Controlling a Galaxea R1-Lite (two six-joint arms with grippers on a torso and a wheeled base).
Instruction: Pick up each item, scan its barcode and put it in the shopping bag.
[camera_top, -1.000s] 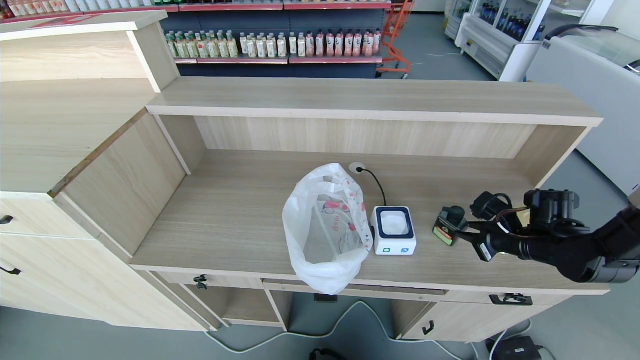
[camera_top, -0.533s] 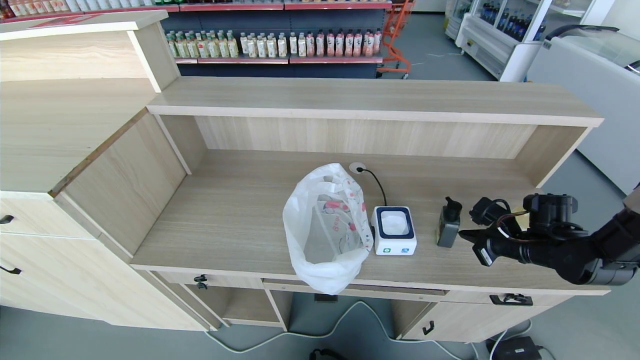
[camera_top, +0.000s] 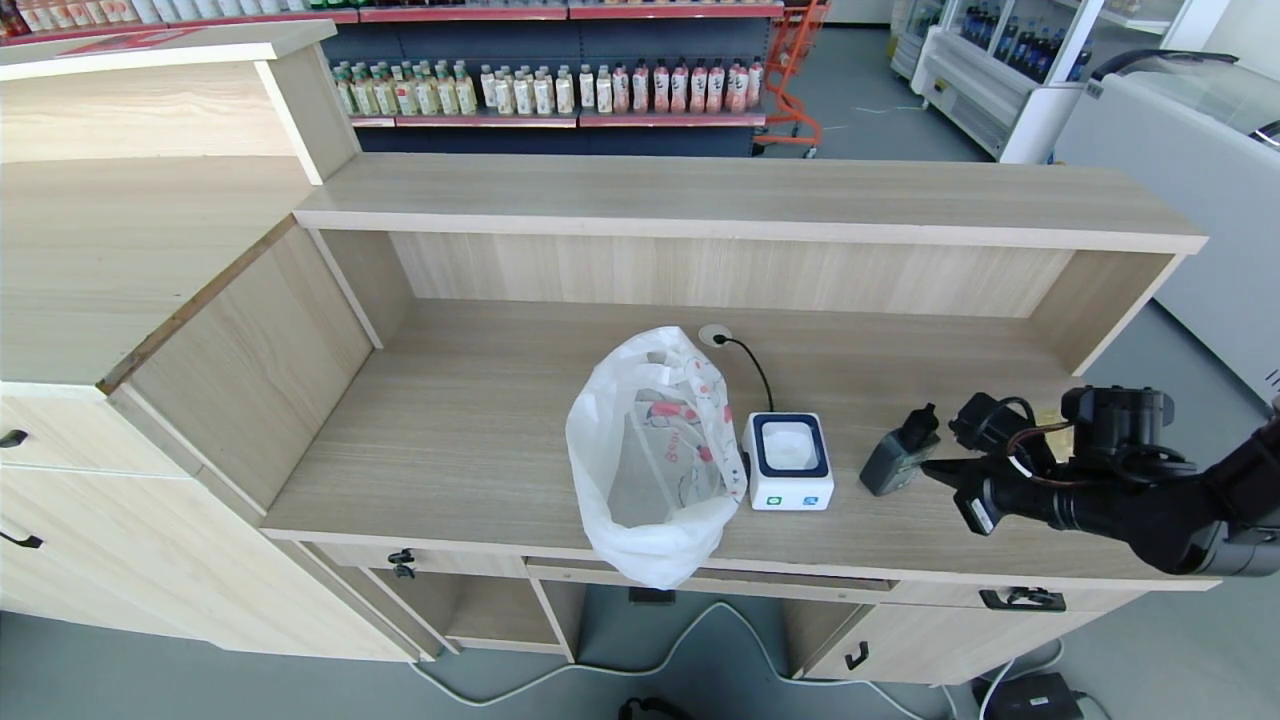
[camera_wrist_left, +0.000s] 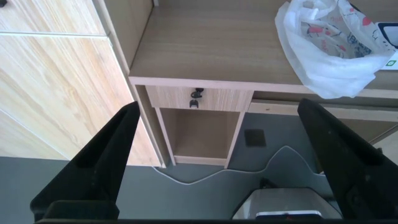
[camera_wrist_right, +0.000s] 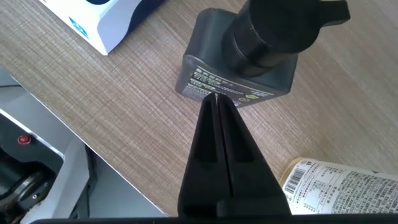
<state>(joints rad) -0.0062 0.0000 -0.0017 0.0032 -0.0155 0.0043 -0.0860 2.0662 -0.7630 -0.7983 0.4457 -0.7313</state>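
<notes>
right claw (camera_wrist_right: 214, 102) has its fingers pressed together, holding nothing, with the tip right at the side of a dark bottle (camera_top: 893, 460) that stands upright on the counter (camera_top: 480, 430). a barcoded pack (camera_wrist_right: 339, 186) lies just beside the claw. the scanner (camera_top: 788, 460) sits near the bottle, with the bag (camera_top: 650, 450) just beside it on the far side. left claw (camera_wrist_left: 217, 162) is spread wide and empty, out in front of the counter.

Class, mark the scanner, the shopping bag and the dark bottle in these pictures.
scanner (camera_top: 788, 447), head view, on its white top window.
shopping bag (camera_top: 595, 440), head view, on its left plastic wall.
dark bottle (camera_top: 888, 462), head view, on its grey body.
</notes>
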